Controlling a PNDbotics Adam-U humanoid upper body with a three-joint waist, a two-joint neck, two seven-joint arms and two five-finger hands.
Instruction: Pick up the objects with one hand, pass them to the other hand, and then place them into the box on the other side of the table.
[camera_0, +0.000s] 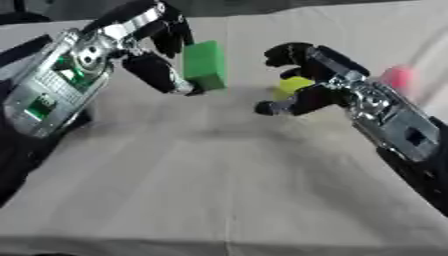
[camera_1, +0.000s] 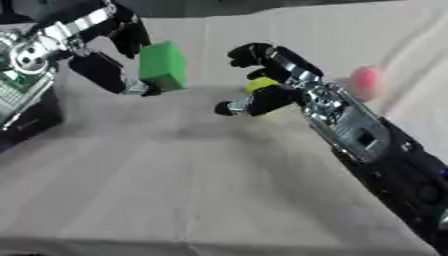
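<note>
A green block (camera_0: 205, 65) is held up above the table, pinched between the thumb and fingers of my left hand (camera_0: 157, 47). My right hand (camera_0: 308, 80) hangs just to the block's right, a small gap away, with its fingers spread and curved toward it. Behind that hand's palm a yellow-green object (camera_0: 293, 86) lies on the cloth, partly hidden. A pink object (camera_0: 398, 76) sits blurred at the right, beyond the right wrist. Part of a dark box shows under my left forearm.
A beige cloth (camera_0: 219, 180) covers the table, with a wide bare stretch toward the near edge. A dark box stands on the table's left side under my left forearm.
</note>
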